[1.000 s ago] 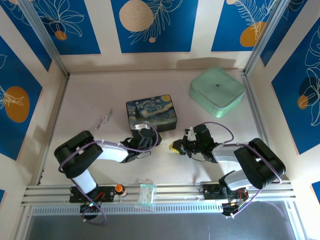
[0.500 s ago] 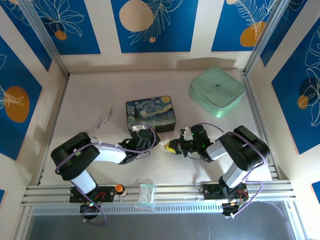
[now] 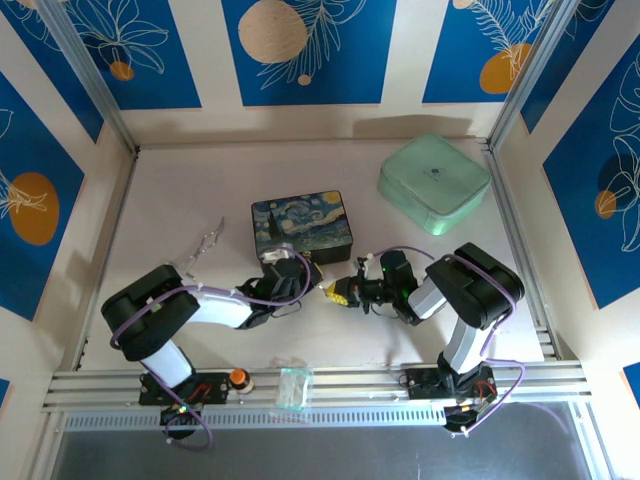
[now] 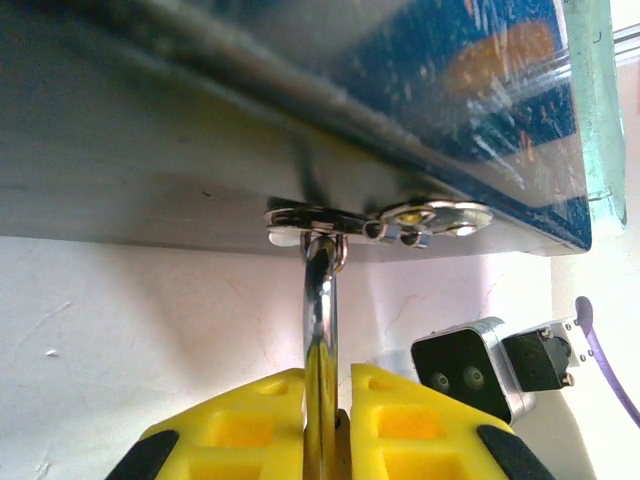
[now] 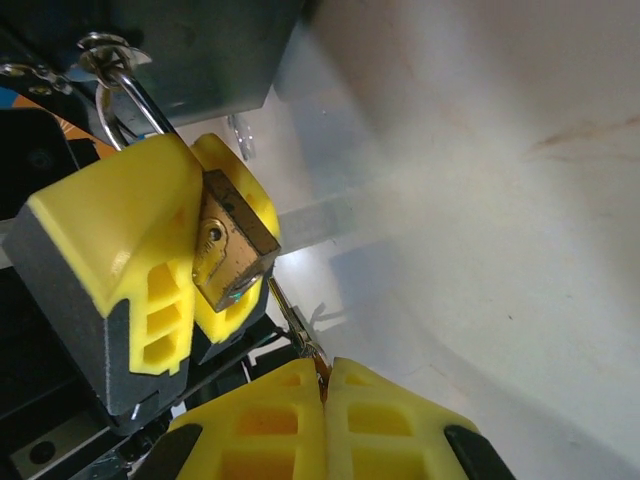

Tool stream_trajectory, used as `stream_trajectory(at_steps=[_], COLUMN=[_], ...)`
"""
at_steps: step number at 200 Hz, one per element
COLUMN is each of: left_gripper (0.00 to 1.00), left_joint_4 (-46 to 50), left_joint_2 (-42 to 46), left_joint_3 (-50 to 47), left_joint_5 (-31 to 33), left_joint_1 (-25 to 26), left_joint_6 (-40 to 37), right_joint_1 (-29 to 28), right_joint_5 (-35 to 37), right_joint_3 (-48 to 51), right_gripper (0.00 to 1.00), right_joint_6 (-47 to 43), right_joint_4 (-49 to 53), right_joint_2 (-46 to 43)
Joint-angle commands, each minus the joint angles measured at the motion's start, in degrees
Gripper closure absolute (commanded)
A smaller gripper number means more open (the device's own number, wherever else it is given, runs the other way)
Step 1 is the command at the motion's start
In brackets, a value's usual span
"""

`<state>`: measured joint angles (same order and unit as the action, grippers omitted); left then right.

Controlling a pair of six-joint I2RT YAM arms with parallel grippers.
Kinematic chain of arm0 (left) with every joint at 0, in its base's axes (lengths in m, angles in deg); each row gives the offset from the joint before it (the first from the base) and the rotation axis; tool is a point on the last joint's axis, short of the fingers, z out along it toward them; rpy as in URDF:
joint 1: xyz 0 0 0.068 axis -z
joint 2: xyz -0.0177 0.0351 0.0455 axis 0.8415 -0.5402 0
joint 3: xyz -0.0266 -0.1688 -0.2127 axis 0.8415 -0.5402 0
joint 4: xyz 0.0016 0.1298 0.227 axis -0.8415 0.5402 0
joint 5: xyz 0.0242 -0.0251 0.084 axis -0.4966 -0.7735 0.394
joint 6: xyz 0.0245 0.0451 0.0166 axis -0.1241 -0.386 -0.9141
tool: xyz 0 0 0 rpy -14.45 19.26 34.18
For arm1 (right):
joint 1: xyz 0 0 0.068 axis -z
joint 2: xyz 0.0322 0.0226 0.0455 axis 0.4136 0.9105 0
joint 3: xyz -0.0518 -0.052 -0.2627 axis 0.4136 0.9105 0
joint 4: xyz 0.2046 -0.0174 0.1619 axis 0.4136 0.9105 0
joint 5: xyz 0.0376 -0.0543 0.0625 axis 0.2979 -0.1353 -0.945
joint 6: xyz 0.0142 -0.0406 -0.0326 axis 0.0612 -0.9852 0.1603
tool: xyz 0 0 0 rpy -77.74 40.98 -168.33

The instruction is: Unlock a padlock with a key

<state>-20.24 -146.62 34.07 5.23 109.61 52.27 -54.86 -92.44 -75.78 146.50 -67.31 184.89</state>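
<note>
Padlock (image 5: 235, 255) hangs from box (image 3: 300, 225) clasp (image 4: 370, 220), mid-surface (image 3: 180, 200), toward near edge. Left fingers (image 4: 250, 420) pinch it, keyhole (image 5: 213, 235) facing the key (image 5: 292, 320). Right fingers (image 5: 260, 430) pressed on key. Tip lies just beside lock's lower corner, not yet at keyhole.
</note>
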Motion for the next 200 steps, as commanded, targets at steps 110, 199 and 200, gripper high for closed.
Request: stream_trajectory(at_steps=[110, 199, 200], left_gripper=[0.94, 0.95, 0.95], left_joint_4=[-4.70, -9.89, -9.95], left_joint_2=[0.60, -1.10, -1.10], left_joint_3=[0.15, -0.40, -0.42], left_joint_5=[0.60, -1.44, -1.49], left_joint_1=[0.50, 1.65, 1.69], left_joint_6=[0.81, 4.03, 4.09], right_joint_1=[1.26, 0.96, 0.98], right_joint_5=[-0.08, 1.50, 1.49], right_joint_3=[2.17, 0.17, 0.15], right_gripper=[1.00, 1.00, 1.00], right_joint_6=[2.49, 8.44, 8.44], right_joint_4=[-8.18, -19.26, -19.41], right_joint_2=[1.75, 8.33, 8.41])
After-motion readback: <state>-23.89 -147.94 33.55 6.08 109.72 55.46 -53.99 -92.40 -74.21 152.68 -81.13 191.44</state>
